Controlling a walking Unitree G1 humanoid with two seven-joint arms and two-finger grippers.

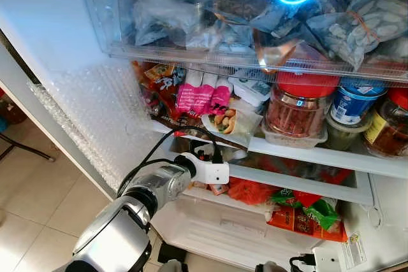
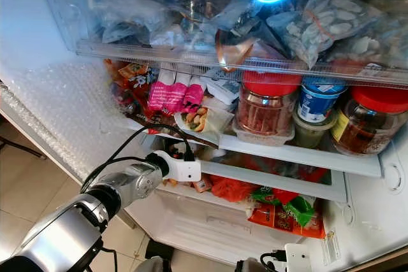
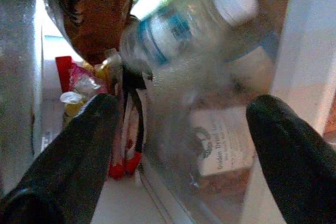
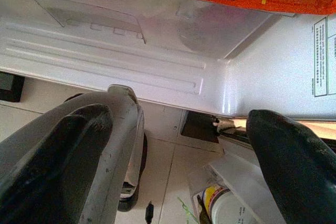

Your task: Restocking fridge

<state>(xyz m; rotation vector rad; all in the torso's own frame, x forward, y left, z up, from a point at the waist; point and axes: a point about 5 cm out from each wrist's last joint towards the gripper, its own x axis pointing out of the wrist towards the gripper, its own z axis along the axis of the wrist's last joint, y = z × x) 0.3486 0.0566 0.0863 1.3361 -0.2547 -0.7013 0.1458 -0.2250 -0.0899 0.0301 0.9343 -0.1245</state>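
My left arm [image 1: 159,189] reaches into the open fridge, its wrist [image 1: 213,171] at the gap under the middle shelf [image 1: 319,151]. In the left wrist view my left gripper [image 3: 184,119] is open, its fingers [image 3: 79,150] wide apart. Just beyond them a clear water bottle [image 3: 178,35] with a blue label and white cap lies tilted and blurred, above a clear packet with a white label [image 3: 220,145]. Low by the fridge's foot, my right gripper [image 4: 178,124] stands open with nothing in it.
A clear drawer [image 1: 191,52] of bagged food fills the top. The middle shelf carries pink packs [image 1: 204,93], a nut bag [image 1: 226,121], a red-lidded jar [image 1: 299,109] and a blue tub [image 1: 354,100]. Red and green snack bags [image 1: 306,218] lie below. Tiled floor [image 1: 38,195] is on the left.
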